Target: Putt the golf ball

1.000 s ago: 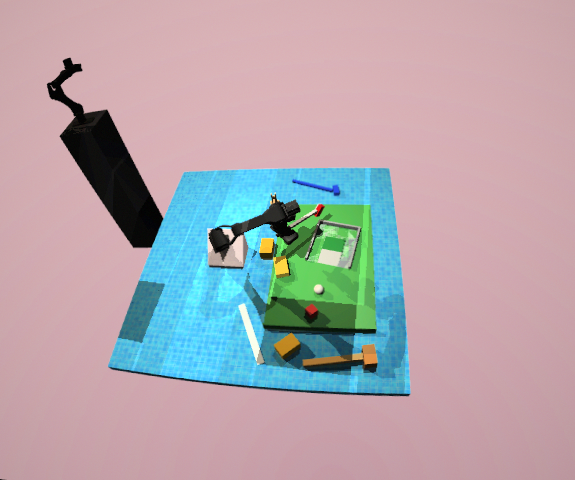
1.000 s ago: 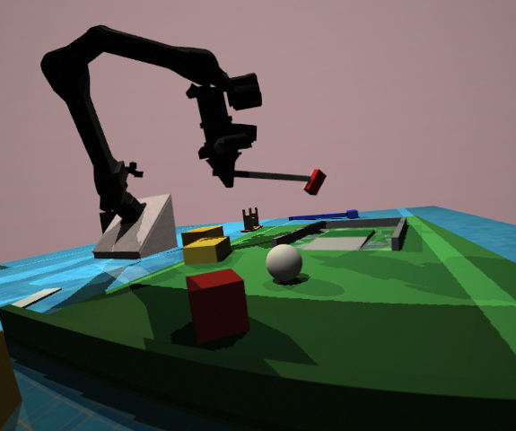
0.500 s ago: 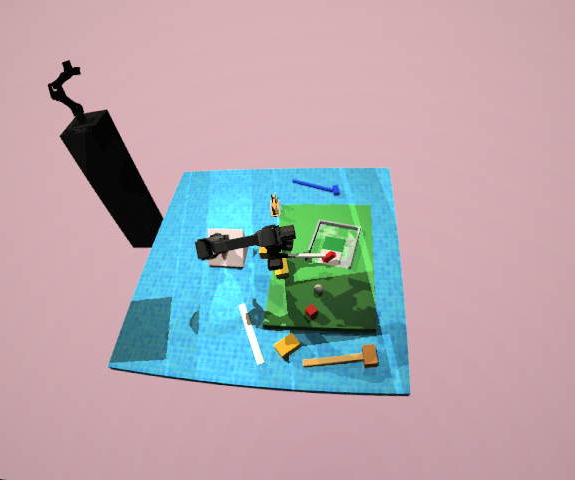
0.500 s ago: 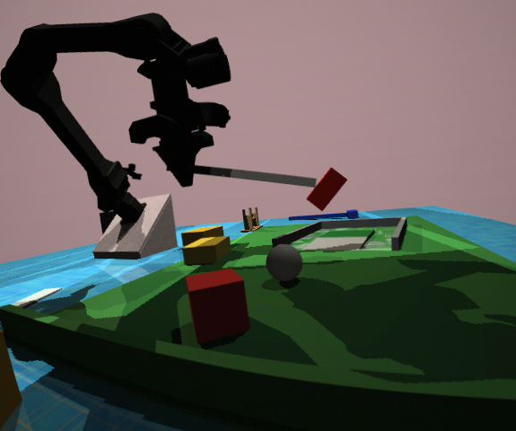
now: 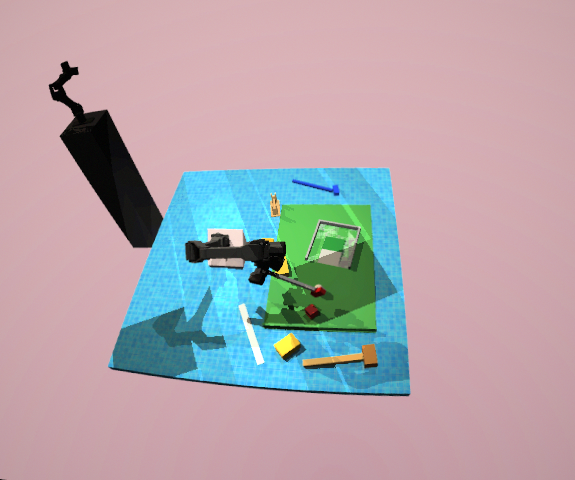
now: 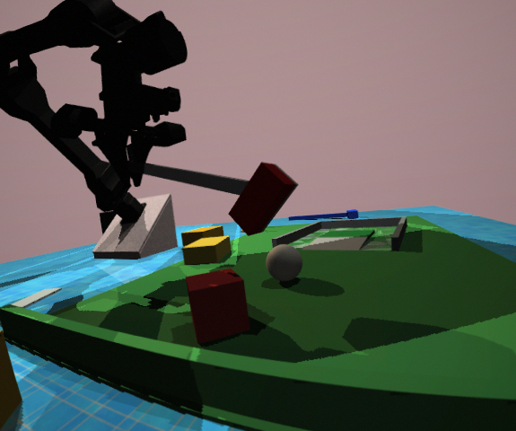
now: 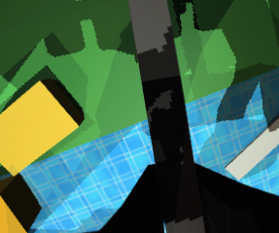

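My gripper (image 5: 264, 272) (image 6: 131, 175) (image 7: 167, 169) is shut on the red putter's handle, held in the air. The putter's grey shaft (image 5: 297, 282) (image 6: 197, 178) (image 7: 151, 24) points out over the green mat, and its red head (image 5: 319, 291) (image 6: 263, 198) is raised and tilted above the mat. The white golf ball (image 6: 284, 262) rests on the mat, behind a red cube (image 6: 218, 306) in the exterior view; in the top view the head partly covers it. The grey ramp (image 5: 336, 258) (image 6: 336, 242) leads to the raised green (image 5: 334, 243), with grey walls (image 5: 339, 224) around it.
Two yellow blocks (image 6: 206, 252) (image 7: 32, 127) lie at the mat's near-base edge. Another yellow block (image 5: 287, 345), a white strip (image 5: 251, 333) (image 7: 262, 150) and an orange mallet (image 5: 331, 360) lie off the mat. A wooden stand (image 5: 275, 207) and a blue putter (image 5: 313, 185) (image 6: 322, 215) are at the far side.
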Controlling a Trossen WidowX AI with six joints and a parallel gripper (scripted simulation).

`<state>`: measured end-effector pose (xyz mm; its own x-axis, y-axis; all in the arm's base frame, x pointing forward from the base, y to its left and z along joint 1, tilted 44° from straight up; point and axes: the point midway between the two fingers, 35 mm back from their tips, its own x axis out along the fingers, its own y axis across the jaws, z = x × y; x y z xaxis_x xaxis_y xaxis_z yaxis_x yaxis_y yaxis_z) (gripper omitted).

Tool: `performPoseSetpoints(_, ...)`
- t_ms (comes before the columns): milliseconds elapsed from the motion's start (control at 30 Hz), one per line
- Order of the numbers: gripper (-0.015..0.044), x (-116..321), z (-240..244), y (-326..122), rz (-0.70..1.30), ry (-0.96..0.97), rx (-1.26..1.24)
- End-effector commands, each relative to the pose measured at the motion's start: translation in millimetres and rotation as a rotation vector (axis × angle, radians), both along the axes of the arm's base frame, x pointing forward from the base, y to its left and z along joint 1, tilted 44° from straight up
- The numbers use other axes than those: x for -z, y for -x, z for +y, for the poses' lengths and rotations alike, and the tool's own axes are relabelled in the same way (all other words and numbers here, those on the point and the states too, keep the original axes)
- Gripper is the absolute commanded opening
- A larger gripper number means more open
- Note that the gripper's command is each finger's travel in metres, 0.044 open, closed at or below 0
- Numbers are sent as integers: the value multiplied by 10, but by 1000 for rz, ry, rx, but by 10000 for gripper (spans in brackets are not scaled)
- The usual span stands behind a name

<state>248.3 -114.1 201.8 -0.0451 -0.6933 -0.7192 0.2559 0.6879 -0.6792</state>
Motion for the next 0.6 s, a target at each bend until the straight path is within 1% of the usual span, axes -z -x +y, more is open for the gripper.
performPoseSetpoints(0, 0, -38, -16, 6, -22, 8, 5)
performPoseSetpoints(333, 0, 209, -263, 20, -23, 10, 5)
performPoseSetpoints(567, 0, 261, -315, 22, -23, 10, 5)
